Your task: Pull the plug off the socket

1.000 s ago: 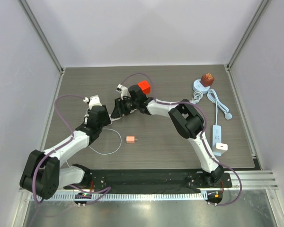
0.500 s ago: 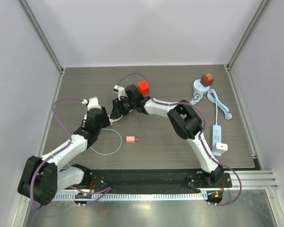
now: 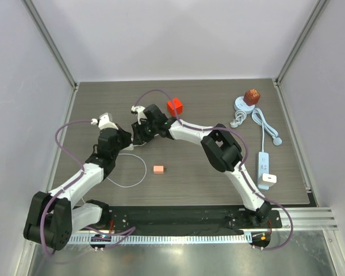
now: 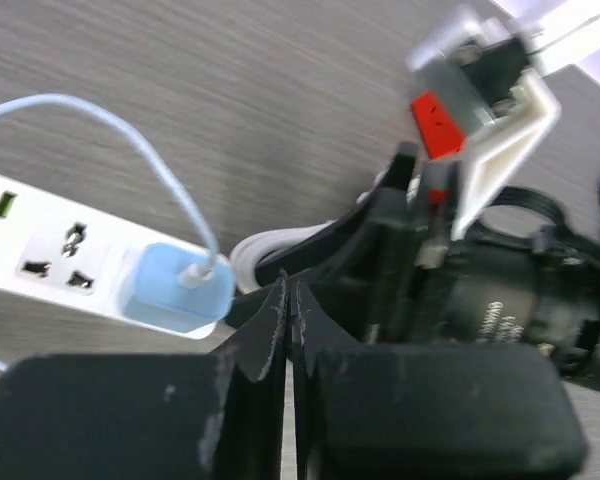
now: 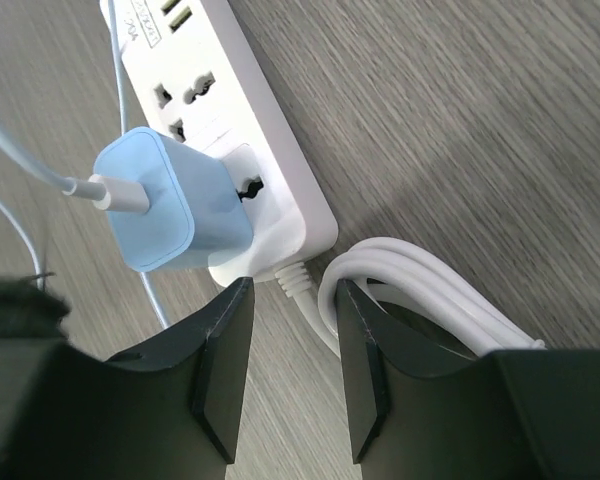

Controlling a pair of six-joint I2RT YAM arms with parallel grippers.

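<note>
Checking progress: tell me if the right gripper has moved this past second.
Yes. The right gripper has shifted left, farther from the red block, which stayed put.

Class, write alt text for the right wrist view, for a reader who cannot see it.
A light blue plug sits in a white power strip on a grey wood-grain table. The right claw is open near the strip's end, beside its bundled white cord.
</note>
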